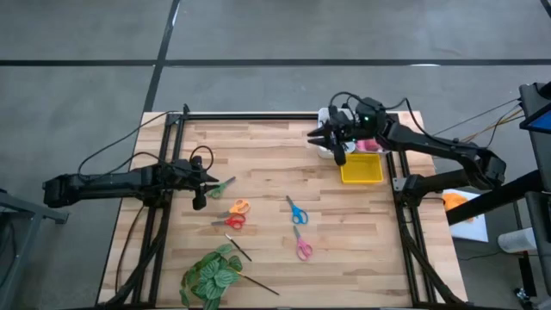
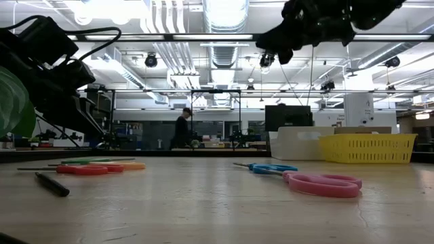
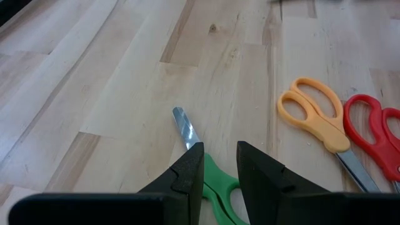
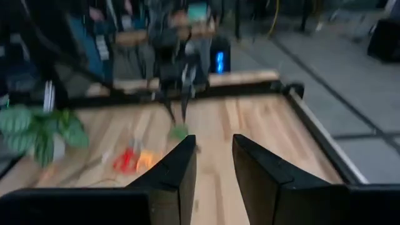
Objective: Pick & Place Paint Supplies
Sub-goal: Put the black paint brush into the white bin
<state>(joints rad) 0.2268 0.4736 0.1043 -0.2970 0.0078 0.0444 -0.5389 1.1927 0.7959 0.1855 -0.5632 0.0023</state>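
Green scissors [image 3: 215,187] lie flat on the wooden table [image 1: 344,232], left of centre. My left gripper [image 3: 219,150] hovers open above their handle end without touching them, also seen in the high view [image 1: 209,179]. Orange scissors [image 1: 240,207], red scissors [image 1: 232,221], blue scissors [image 1: 297,210] and pink scissors [image 1: 302,247] lie flat mid-table. Two thin dark brushes [image 1: 238,248] [image 1: 258,284] lie near the front. My right gripper [image 1: 325,142] hangs open and empty, high above the far right of the table, near a white bin [image 1: 327,116]. Something pink [image 1: 366,145] shows beside that arm.
A yellow basket [image 1: 362,170] stands at the far right, next to the white bin [image 2: 298,142]. A green leafy plant [image 1: 207,275] sits at the front left. Black frame rails [image 1: 164,215] run along the table's left and right sides.
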